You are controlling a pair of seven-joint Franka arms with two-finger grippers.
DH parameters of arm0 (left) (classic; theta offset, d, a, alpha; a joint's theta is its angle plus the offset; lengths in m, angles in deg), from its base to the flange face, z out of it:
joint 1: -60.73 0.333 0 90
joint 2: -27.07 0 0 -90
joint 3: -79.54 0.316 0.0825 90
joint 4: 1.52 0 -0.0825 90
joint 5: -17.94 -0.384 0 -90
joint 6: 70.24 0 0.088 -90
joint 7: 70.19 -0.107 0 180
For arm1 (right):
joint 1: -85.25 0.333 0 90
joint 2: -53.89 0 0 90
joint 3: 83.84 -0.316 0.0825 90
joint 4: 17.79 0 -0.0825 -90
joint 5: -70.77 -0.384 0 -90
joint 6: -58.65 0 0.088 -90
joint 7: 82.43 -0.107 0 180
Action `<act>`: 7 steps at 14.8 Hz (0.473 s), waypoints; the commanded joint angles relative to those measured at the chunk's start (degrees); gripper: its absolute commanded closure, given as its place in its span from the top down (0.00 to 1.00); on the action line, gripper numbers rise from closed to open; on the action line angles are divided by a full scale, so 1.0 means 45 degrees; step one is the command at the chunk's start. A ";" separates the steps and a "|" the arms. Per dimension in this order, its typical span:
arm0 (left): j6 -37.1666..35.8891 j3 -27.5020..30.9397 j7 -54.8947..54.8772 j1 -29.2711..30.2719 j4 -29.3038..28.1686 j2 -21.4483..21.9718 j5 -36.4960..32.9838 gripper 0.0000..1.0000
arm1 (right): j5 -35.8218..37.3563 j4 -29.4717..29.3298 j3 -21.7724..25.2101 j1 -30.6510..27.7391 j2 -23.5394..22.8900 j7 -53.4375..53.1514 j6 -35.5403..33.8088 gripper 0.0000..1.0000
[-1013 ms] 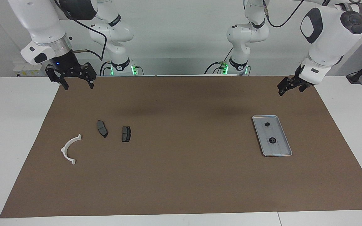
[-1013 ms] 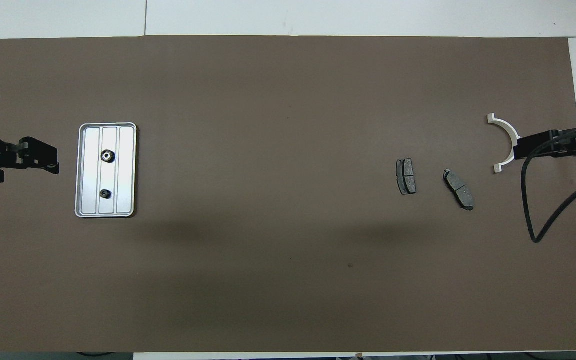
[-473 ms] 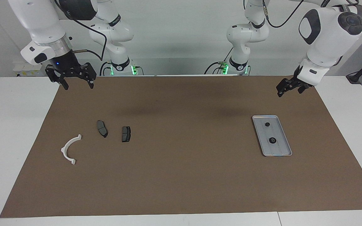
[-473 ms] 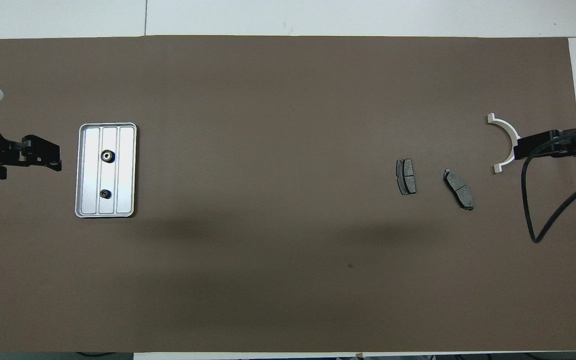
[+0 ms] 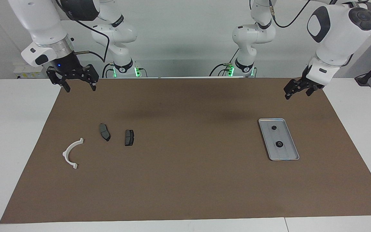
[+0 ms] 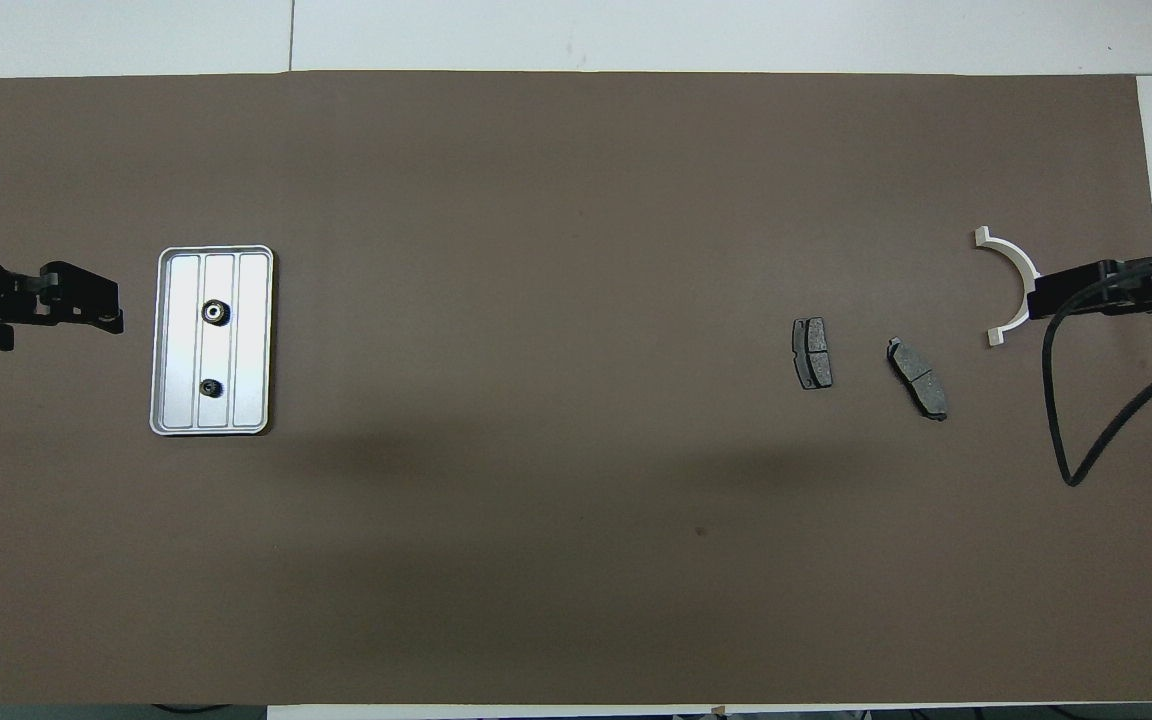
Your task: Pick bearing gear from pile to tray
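Hovering apart and empty, my left jaws [image 5: 291, 91] have drawn slightly back beside the tray [image 5: 293, 148], while my right jaws [image 5: 79, 82], released too, wait above the pile [image 5: 105, 132]. Two bearing gears [image 6: 214, 312] sit in the tray, so the task looks finished. Only the facing view shows both jaws raised off the worktop [image 5: 185, 180].

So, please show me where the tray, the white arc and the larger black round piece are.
tray [image 6: 254, 340]: overhead view, bare floor.
white arc [image 5: 68, 150]: facing view, middle of curve.
larger black round piece [image 6: 214, 312]: overhead view, centre.
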 commanded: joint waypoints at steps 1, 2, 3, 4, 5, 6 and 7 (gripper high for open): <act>0.0136 0.0116 -0.0166 -0.0082 0.0050 0.0155 0.0136 1.00 | -0.0059 0.0122 -0.0084 -0.0112 0.0141 -0.0232 0.0172 1.00; 0.0194 0.0116 -0.0166 -0.0082 0.0050 0.0155 0.0136 1.00 | -0.0078 0.0122 -0.0084 -0.0131 0.0121 -0.0213 0.0191 1.00; 0.0195 0.0097 -0.0166 -0.0082 0.0050 0.0155 0.0136 1.00 | -0.0079 0.0122 -0.0084 -0.0131 0.0121 -0.0193 0.0192 1.00; 0.0175 0.0077 -0.0147 -0.0082 0.0069 0.0135 0.0117 1.00 | -0.0079 0.0122 -0.0084 -0.0151 0.0121 -0.0193 0.0211 1.00; 0.0156 0.0058 -0.0147 -0.0082 0.0108 0.0135 0.0097 1.00 | -0.0079 0.0103 -0.0065 -0.0151 0.0121 -0.0193 0.0230 1.00; 0.0059 0.0058 -0.0147 -0.0082 0.0225 0.0135 0.0097 1.00 | -0.0079 0.0102 -0.0045 -0.0151 0.0121 -0.0193 0.0250 1.00; 0.0000 0.0058 -0.0147 -0.0082 0.0284 0.0154 0.0097 1.00 | -0.0079 0.0064 -0.0045 -0.0151 0.0121 -0.0193 0.0250 1.00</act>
